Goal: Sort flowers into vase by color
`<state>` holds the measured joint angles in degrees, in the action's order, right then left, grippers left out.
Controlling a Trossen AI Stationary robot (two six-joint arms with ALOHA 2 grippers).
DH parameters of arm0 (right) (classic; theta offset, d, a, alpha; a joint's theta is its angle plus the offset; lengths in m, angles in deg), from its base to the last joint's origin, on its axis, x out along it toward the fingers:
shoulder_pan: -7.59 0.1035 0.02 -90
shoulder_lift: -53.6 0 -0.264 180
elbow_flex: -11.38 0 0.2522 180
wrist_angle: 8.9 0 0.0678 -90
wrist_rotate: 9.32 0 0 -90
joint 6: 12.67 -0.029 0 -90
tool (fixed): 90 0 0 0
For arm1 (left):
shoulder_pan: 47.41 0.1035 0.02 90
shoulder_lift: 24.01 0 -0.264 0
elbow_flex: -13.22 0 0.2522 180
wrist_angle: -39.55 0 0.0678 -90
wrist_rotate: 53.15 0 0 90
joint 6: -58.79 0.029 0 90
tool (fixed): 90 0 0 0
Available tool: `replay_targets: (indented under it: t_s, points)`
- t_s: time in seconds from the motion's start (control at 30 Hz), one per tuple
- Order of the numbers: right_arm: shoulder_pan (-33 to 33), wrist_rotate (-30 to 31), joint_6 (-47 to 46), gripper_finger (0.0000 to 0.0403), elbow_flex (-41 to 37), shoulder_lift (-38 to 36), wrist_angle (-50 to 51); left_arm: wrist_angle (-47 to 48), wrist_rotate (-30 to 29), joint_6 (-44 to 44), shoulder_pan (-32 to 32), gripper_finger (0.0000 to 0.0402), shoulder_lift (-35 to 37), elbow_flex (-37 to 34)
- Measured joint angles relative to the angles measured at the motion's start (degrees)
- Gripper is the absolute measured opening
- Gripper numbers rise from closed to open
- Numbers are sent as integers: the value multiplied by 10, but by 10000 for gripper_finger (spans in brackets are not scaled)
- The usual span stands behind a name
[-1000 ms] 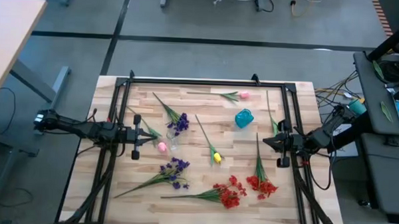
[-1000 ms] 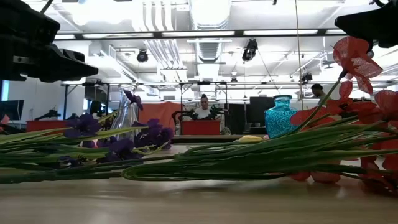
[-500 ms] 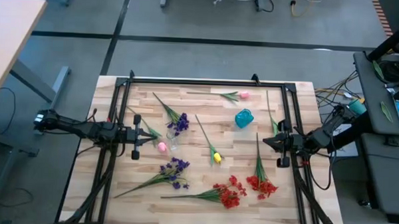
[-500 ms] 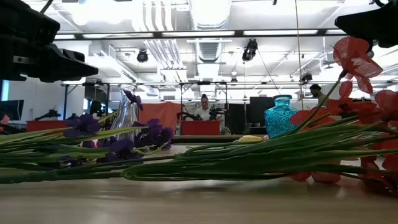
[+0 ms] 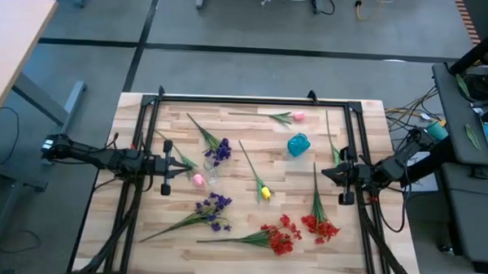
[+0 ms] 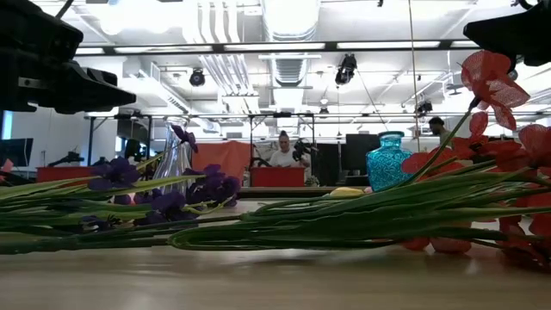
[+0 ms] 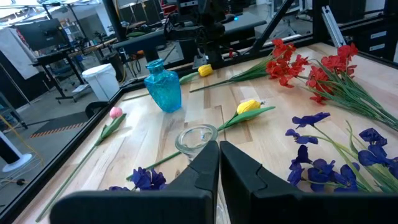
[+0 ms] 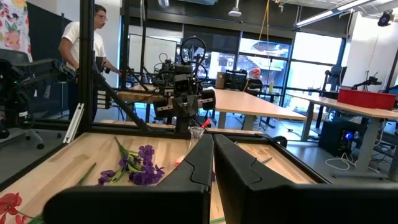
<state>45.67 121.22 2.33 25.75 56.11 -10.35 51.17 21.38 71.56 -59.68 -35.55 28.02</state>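
Long-stemmed flowers lie flat on the wooden table [image 5: 252, 125]: purple sprays [image 5: 217, 150] [image 5: 213, 209], red sprays [image 5: 281, 236] [image 5: 322, 228], two yellow tulips [image 5: 265, 191] and pink tulips [image 5: 198, 179] [image 5: 298, 116]. A blue vase [image 5: 298, 144] stands upright right of centre, and a clear glass vase [image 7: 196, 138] stands upright near the pink tulip. My left gripper [image 5: 180, 164] hovers shut at the table's left, pointing at the clear vase. My right gripper [image 5: 324, 174] hovers shut at the table's right. Neither touches anything.
A black frame [image 5: 245, 99] runs along the table's far edge and both sides. Bare wood [image 5: 252, 125] shows between the flowers at the far middle. People [image 6: 281, 151] stand in the room beyond the table.
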Motion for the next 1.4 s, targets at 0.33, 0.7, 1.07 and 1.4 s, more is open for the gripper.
replay_targets:
  t_s: [0.33,0.7,1.07,1.4]
  points:
    - [0,0,0,9,0,0,0,0,0,0,0,0,0,0]
    - [0,0,0,9,0,0,0,0,0,0,0,0,0,0]
    - [0,-16,-165,9,0,0,0,-123,50,59,0,0,2,0]
    - [0,-16,-303,9,11,2,-26,-164,52,80,0,0,-2,-1]
